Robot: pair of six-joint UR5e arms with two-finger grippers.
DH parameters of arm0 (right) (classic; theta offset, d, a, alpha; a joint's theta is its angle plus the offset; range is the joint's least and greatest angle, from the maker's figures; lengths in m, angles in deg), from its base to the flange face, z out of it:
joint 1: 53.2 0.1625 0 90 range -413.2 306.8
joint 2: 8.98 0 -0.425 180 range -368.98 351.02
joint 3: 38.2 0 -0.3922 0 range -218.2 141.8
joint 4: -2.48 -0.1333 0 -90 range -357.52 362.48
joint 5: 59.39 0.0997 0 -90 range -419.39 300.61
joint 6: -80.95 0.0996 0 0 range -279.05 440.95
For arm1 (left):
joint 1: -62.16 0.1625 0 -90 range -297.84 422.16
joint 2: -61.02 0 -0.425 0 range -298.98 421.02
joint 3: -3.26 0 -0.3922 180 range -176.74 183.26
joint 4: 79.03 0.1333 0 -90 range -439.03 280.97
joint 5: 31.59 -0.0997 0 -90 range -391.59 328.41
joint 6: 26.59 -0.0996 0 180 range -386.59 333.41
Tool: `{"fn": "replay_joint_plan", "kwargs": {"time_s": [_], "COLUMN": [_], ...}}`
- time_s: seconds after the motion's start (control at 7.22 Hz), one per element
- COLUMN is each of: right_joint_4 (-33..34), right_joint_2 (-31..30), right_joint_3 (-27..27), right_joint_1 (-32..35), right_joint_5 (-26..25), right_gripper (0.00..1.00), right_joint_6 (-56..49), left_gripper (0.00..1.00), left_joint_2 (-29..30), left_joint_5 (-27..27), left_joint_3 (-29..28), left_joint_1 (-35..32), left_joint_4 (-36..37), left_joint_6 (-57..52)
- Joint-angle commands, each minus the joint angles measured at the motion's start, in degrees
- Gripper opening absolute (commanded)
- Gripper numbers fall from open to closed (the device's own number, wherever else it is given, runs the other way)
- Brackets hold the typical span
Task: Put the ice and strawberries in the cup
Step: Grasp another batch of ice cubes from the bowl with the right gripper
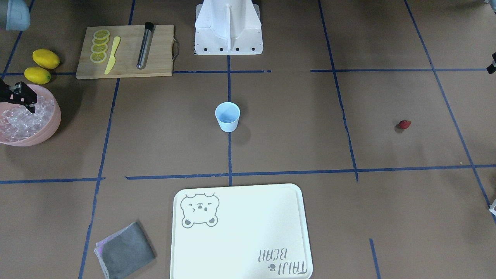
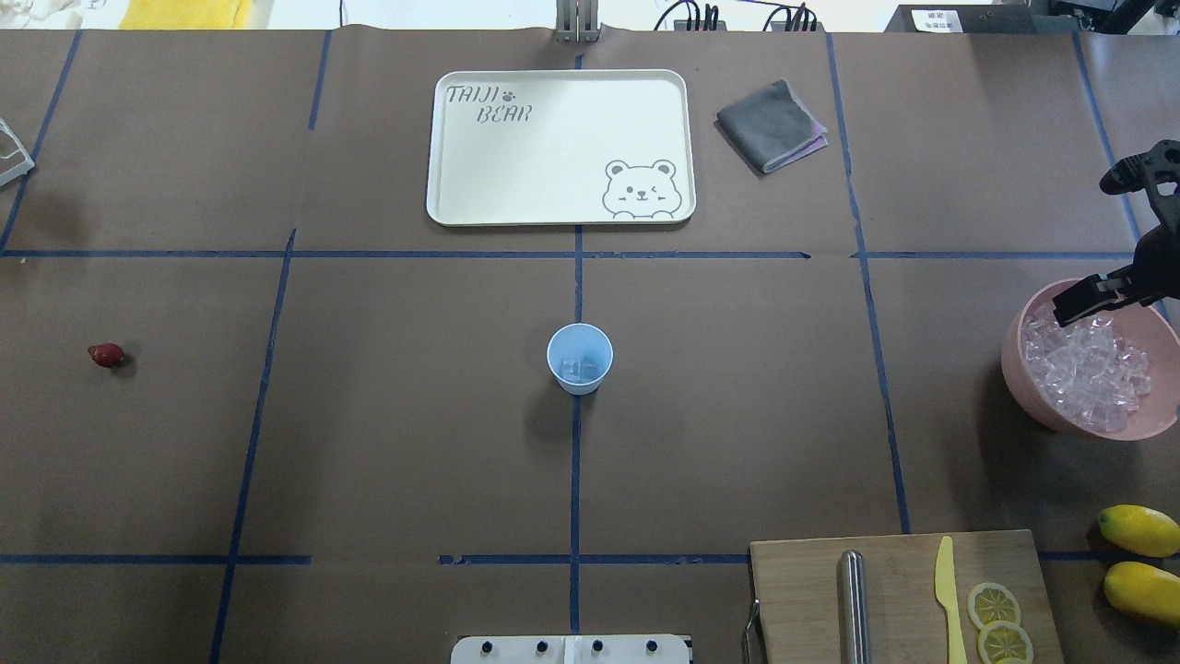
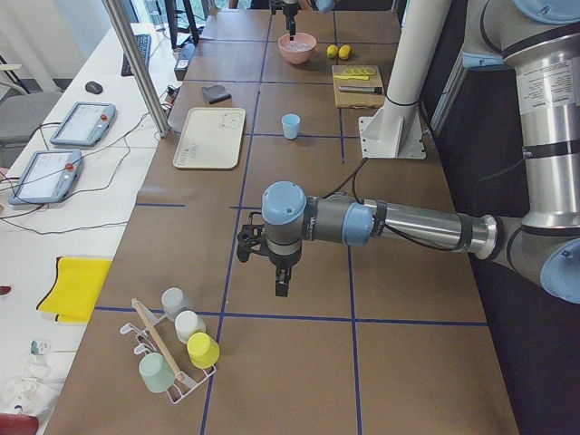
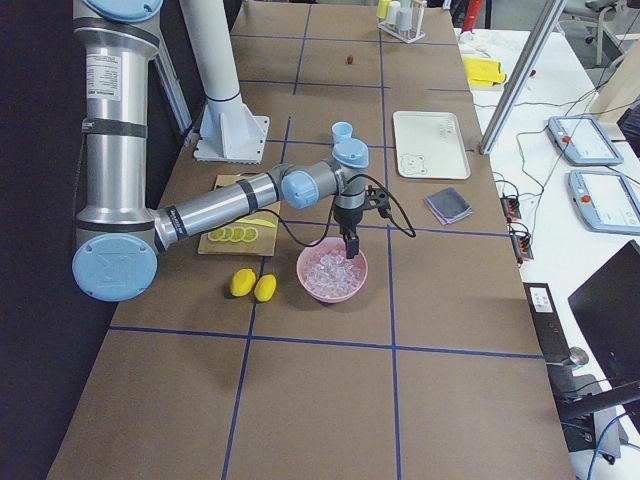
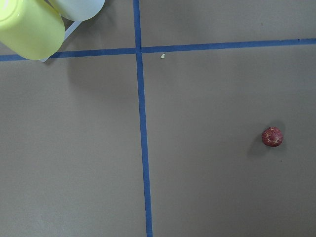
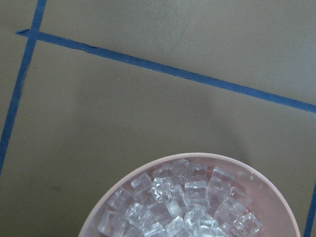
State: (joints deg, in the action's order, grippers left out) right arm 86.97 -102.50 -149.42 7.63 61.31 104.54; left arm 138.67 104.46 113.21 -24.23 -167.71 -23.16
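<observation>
The pale blue cup [image 2: 579, 358] stands upright at the table's centre with a few ice cubes [image 2: 581, 370] in it. More ice [image 2: 1088, 373] is heaped in a pink bowl [image 2: 1014, 364] at my right. My right gripper [image 2: 1069, 309] hangs just over the bowl's far rim. Its fingers are open, and no cube is between them. The strawberry [image 2: 106, 355] lies alone on the table far to my left, also in the left wrist view [image 5: 272, 137]. My left gripper [image 3: 282, 288] hovers above that area, and I cannot tell if it is open.
A white bear tray [image 2: 461, 184] and a grey cloth [image 2: 770, 124] lie at the far side. A cutting board [image 2: 811, 590] with lemon slices, a yellow knife and a metal rod lies near my right. Two lemons [image 2: 1138, 553] lie beside it. A cup rack [image 3: 172, 349] stands at my far left.
</observation>
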Motion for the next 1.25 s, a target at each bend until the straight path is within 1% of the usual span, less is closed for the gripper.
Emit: {"fn": "replay_joint_plan", "kwargs": {"time_s": [0.0, 0.14, 0.55, 0.69, 0.83, 0.97, 1.11], "right_joint_4": [-5.0, -5.0, -5.0, -5.0, -5.0, -5.1, -5.1], "right_joint_2": [-0.4, -0.4, -0.5, -0.6, -0.6, -0.6, -0.6], "right_joint_3": [3.5, 4.0, 7.5, 7.7, 8.0, 8.1, 8.1], "right_joint_1": [0.1, 0.1, 0.0, 0.1, 0.0, 0.1, 0.0], "right_joint_5": [0.1, 0.1, 0.1, 0.1, 1.5, 4.4, 4.5], "right_gripper": [0.97, 0.96, 0.94, 0.93, 0.91, 0.9, 0.89], "right_joint_6": [0.1, 0.1, 0.3, 0.4, 0.5, 1.5, 3.0], "left_gripper": [1.0, 1.0, 1.0, 1.0, 1.0, 1.0, 1.0], "left_joint_2": [0.0, 0.0, 0.0, 0.0, 0.0, 0.0, 0.0], "left_joint_5": [0.0, 0.0, 0.0, 0.0, 0.0, 0.0, 0.0], "left_joint_3": [0.1, 0.2, 0.2, 0.2, 0.2, 0.2, 0.2], "left_joint_1": [0.0, 0.0, 0.0, 0.0, 0.0, 0.0, 0.0], "left_joint_4": [0.0, -0.1, -0.1, -0.1, -0.1, -0.1, -0.1], "left_joint_6": [-0.1, -0.1, -0.1, -0.1, -0.1, -0.1, -0.1]}}
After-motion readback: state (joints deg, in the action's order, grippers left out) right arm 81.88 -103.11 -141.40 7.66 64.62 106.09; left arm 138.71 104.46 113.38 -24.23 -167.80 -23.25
